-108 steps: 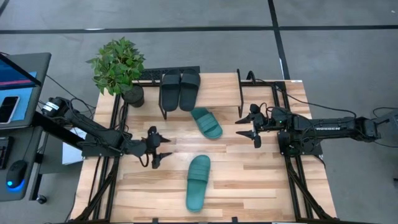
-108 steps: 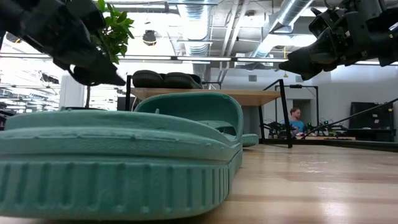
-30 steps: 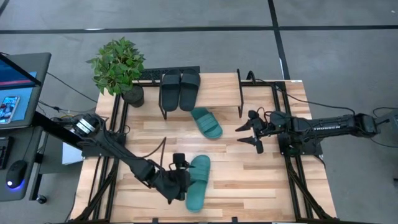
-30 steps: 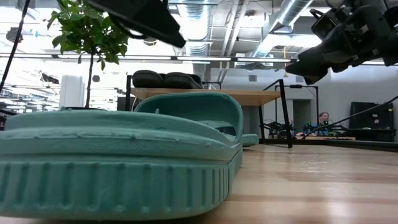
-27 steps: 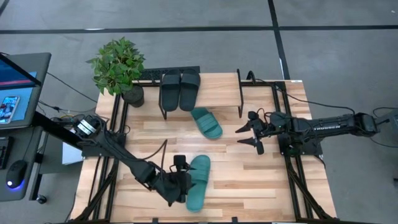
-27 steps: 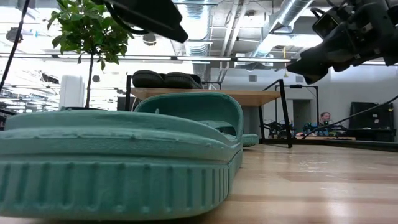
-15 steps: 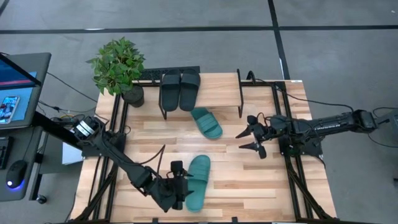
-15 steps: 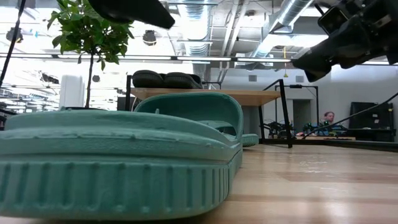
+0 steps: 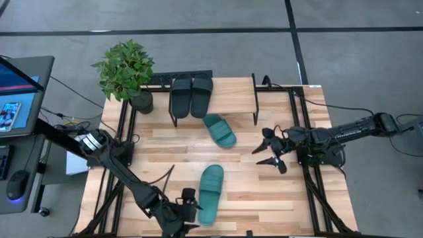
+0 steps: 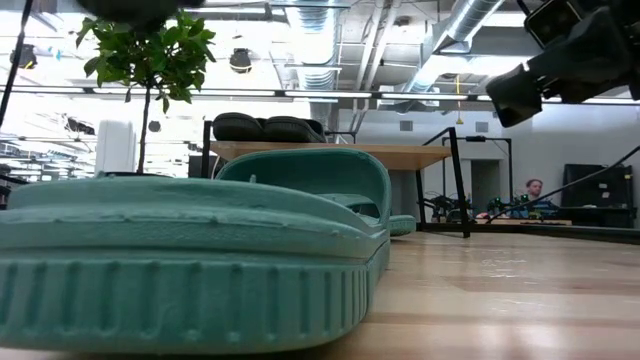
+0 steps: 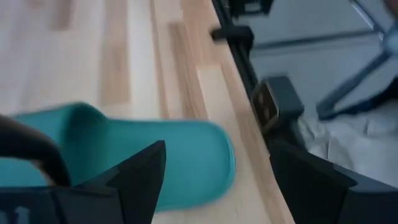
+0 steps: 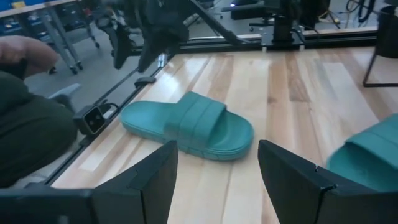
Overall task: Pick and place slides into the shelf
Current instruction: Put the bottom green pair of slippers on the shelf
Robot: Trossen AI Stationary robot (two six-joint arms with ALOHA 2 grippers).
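Observation:
Two black slides rest soles down on the shelf at the table's far side. One teal slide lies on the table just in front of the shelf. The other teal slide lies near the table's near edge and fills the low view. My left gripper is open at the left side of this slide's near end; its wrist view shows that rounded end between the open fingers. My right gripper hangs open above the table's right part, facing both teal slides.
A potted plant stands at the far left corner beside the shelf. Black frame rails run along both table sides and the near edge. A person's dark clothing shows beyond the table. Bare wood lies between the teal slides.
My left gripper has moved toward the table's near edge, from beside the near teal slide's strap to beside its near end, staying open. My right gripper has drifted a little toward the near edge. No slide has moved.

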